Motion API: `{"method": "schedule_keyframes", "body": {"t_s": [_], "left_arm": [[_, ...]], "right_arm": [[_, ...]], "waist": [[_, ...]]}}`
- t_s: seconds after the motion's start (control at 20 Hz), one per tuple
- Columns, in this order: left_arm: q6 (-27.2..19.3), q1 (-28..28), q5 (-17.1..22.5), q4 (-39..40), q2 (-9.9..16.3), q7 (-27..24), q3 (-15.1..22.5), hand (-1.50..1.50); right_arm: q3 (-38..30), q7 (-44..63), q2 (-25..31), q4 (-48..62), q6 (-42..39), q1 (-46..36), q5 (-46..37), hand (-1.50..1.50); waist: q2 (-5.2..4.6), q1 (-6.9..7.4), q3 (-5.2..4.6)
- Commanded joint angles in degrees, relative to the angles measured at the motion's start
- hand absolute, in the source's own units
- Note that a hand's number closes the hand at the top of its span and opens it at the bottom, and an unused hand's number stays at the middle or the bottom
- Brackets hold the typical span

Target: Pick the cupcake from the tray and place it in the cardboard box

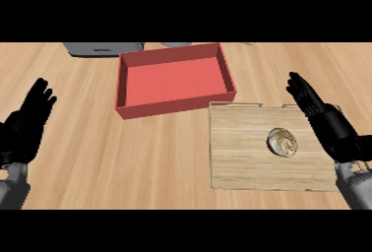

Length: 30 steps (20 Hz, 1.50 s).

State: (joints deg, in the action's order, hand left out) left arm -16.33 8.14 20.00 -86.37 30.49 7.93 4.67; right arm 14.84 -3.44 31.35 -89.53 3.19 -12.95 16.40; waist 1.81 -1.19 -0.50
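A kitchen setting. The wood-grain surface resembles a countertop and carries a pale wooden tray holding a cupcake, a red open box, and, at the far edge, part of a grey appliance-like object.

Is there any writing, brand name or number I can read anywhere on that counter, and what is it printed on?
Grey appliance at the counter's far edge: a small dark marking on its front, too blurred to read.
Red box, wooden tray, cupcake: no text visible on any of them.
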Motion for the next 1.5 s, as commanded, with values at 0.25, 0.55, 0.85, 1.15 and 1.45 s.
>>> {"method": "schedule_keyframes", "body": {"t_s": [0.25,0.55,0.85,1.15,1.45], "left_arm": [[8.2,5.0,-7.9,-4.5,-3.9,-6.2,13.6,0.0],[8.5,4.6,-7.3,-3.3,-4.7,-4.1,14.7,0.0],[8.1,4.4,-10.2,-0.9,-7.6,-5.6,16.8,0.0],[10.5,4.8,-10.0,-0.7,-7.2,-5.9,14.9,0.0],[11.0,3.9,-10.6,-2.1,-8.7,-4.9,14.7,0.0]], "right_arm": [[1.4,-2.3,-0.3,4.2,-5.0,9.6,0.7,-1.5],[4.3,-15.3,11.3,4.1,10.6,11.3,-30.2,-1.5],[1.1,-17.7,18.8,-5.5,17.8,20.6,-37.9,-1.5],[-4.2,-1.9,29.5,-23.5,5.5,26.5,-34.2,-1.5],[-5.6,6.2,31.8,-29.0,-5.8,26.7,-28.2,-1.5]], "waist": [[-2.05,-0.68,0.56],[-1.74,-2.16,0.52],[-1.44,-1.39,0.41],[-1.52,-0.48,0.34],[-1.74,0.88,0.44]]}}
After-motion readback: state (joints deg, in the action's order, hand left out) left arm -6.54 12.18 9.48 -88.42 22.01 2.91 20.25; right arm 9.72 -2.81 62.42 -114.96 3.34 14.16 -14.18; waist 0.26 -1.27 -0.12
